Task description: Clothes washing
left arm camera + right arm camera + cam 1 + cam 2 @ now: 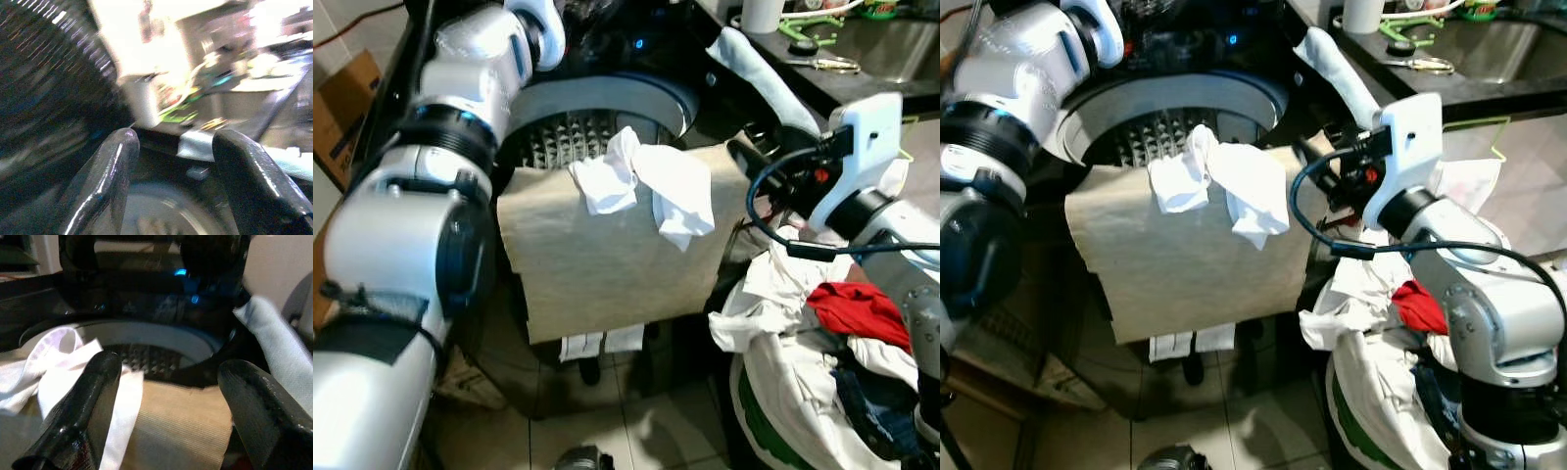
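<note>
A beige cloth [607, 245] hangs over the front rim of the top-loading washing machine [597, 103], its top edge at the rim and the rest draped down the outside, with a crumpled white garment [651, 186] lying on top of it at the rim. The right gripper [164, 406] sits just short of the cloth's right edge, fingers spread wide and holding nothing; both pieces lie ahead of it and toward the robot's left, the drum just beyond them. The left gripper [171, 181] is also open and empty, up near the machine's far side (its view is blurred, so exact placement is uncertain). The right arm looks the nearer one for pushing the clothes in. A laundry basket [773, 431] of mixed clothes stands beside the machine, under the right arm.
</note>
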